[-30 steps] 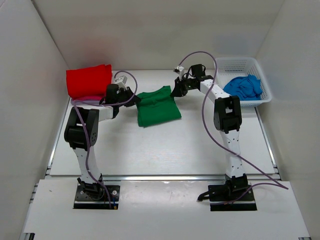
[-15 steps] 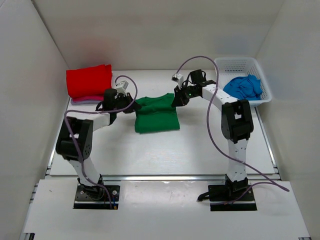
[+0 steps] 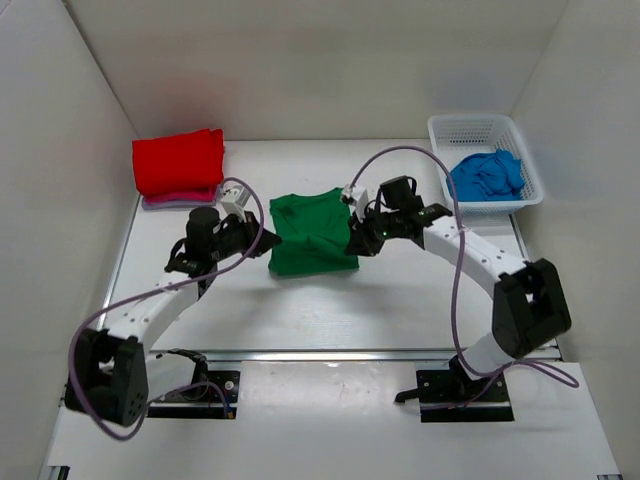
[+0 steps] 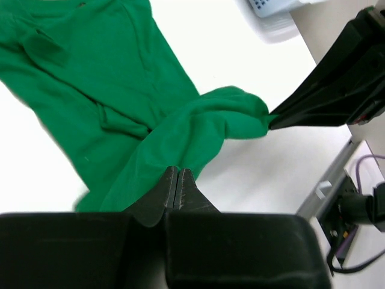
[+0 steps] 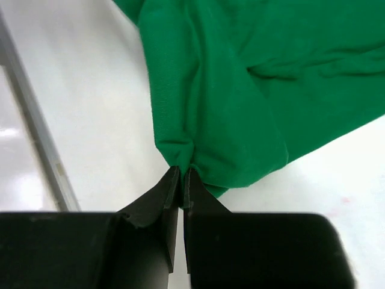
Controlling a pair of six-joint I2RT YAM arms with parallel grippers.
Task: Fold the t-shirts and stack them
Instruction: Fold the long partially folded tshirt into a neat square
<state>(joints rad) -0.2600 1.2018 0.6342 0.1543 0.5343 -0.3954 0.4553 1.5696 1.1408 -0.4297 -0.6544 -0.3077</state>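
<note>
Left gripper [image 4: 178, 176] and right gripper [image 5: 182, 173] both clenched on bunched edges of green t-shirt [image 3: 312, 232], lying on table [image 3: 400, 300] between them, with risk of thin pinch slipping or fold landing crooked under uneven pulling.

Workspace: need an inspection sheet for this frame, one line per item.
Surface: white table, smooth.
Job's things: green shirt part-folded mid-table, one edge lifted; red shirt folded far left on top of pink shirt; blue shirt bunched in basket, far right.
Clutter: nothing seen.
Claws: left claw and right claw both shut on the green shirt, at opposite sides.
Cables: purple cables loop off both arms.
Surroundings: white walls on three sides.
</note>
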